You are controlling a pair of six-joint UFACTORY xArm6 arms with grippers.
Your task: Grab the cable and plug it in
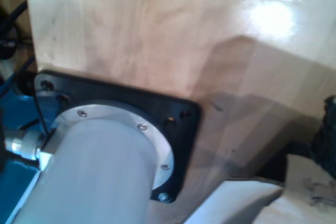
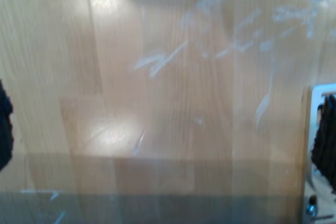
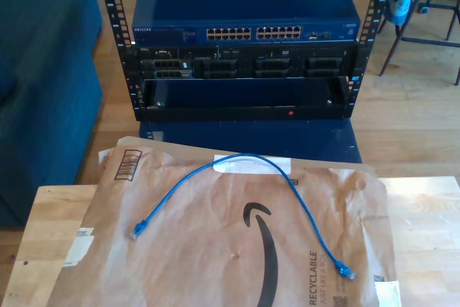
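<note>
Lying on brown paper (image 3: 215,249): cable (image 3: 244,159)

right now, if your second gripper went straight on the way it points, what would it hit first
Most likely the bare wooden tabletop, which my second wrist view faces with nothing lying between. How far off it is, I cannot tell.

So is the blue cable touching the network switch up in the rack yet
Apart. The exterior view shows the cable lying looped on the brown paper mailer, both plugs resting there, with a plain gap to the switch.
</note>
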